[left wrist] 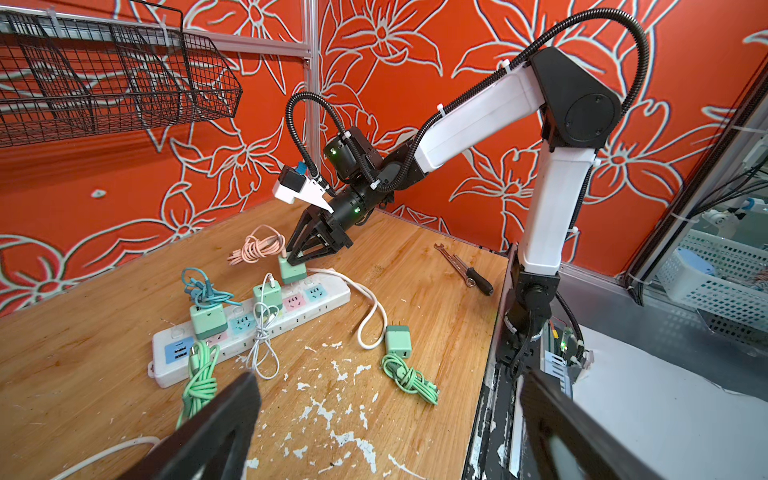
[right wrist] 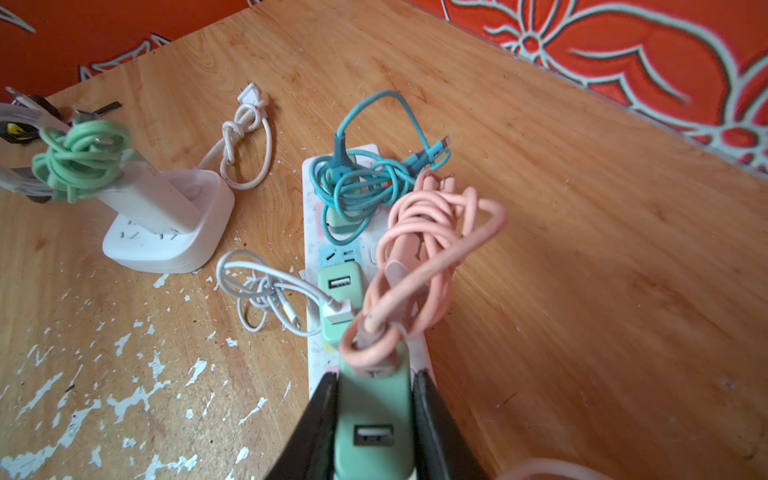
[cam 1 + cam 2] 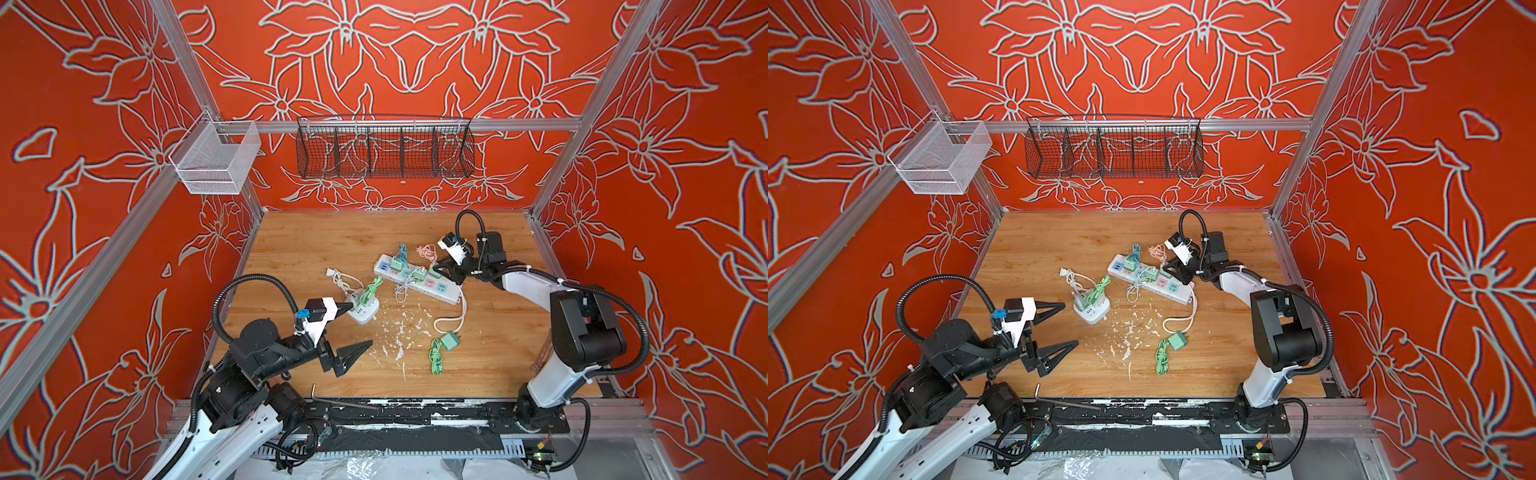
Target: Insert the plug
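So we're looking at the right pincer (image 2: pixel 376 374) clenching firmly on the green plug (image 2: pixel 374 436), one jaw on each flat side. The pink cable (image 2: pixel 419 249) is bunching up off the plug's top. The plug is sitting right over the power strip (image 1: pixel 170 372), at the end where the strip's own white cord is coming out, a bit right of the middle of the worktop (image 3: pixel 311 245). From the left wrist view its base is looking like it's touching the strip or nearly so. We're not seeing the prongs though, so we can't tell if they're going in or just resting on top.

The bit that matters, we're guessing, is the lineup. The strip is lying diagonally, its long axis running from the back middle toward the front right corner. The plug is standing upright at the pincer's tips, so the push is probably going straight down. The free pink socket (image 1: pixel 293 300) and the blue one next to it are sitting just beside the plug, seemingly on the side toward the front edge, so we're thinking it may need a small nudge that way first.

The left pincer (image 3: pixel 1071 324) is hanging released, jaws wide, near the front left corner beside the white cube socket (image 3: pixel 1092 311), gripping nothing. The left arm is clearly the nearer one.
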You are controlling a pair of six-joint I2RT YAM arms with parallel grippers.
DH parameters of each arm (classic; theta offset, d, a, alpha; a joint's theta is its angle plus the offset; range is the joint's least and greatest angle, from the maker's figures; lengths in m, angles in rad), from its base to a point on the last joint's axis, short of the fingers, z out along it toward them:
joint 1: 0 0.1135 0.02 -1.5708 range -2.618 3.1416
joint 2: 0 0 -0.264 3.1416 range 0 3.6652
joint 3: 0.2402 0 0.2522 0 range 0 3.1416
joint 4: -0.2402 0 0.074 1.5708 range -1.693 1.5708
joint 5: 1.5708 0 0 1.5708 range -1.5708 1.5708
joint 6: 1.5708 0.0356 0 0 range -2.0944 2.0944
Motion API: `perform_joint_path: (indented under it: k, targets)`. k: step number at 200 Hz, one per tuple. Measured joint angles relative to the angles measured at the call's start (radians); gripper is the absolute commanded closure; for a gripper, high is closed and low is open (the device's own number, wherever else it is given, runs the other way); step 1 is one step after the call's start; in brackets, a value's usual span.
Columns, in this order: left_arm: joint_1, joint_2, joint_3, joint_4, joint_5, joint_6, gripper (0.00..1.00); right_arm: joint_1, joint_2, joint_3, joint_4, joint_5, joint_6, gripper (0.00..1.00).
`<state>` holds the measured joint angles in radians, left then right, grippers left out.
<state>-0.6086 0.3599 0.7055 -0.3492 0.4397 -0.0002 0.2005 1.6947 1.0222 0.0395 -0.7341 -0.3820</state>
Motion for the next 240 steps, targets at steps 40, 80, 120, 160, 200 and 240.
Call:
perform_joint_path:
  k: [40, 80, 120, 160, 200, 240]
  targets:
    - [0.0, 0.0, 0.0, 0.0, 0.002, 0.0, 0.03, 0.023, 0.002, 0.014, 0.001, 0.005, 0.014, 0.88]
    - [0.0, 0.0, 0.0, 0.0, 0.008, 0.0, 0.03, 0.051, 0.001, 0.014, -0.01, 0.098, 0.043, 0.88]
    - [0.0, 0.0, -0.002, 0.002, 0.011, -0.001, 0.03, 0.07, -0.018, -0.028, 0.01, 0.181, 0.099, 0.88]
    - [0.0, 0.0, -0.002, 0.005, 0.018, 0.0, 0.03, 0.071, -0.029, -0.02, -0.033, 0.196, 0.084, 0.88]
    - [0.0, -0.003, -0.002, 0.01, 0.019, -0.005, 0.03, 0.07, -0.012, 0.033, -0.092, 0.158, 0.008, 0.88]
    - [0.0, 0.013, -0.002, 0.029, 0.029, -0.008, 0.03, 0.07, 0.016, 0.061, -0.135, 0.124, -0.034, 0.88]
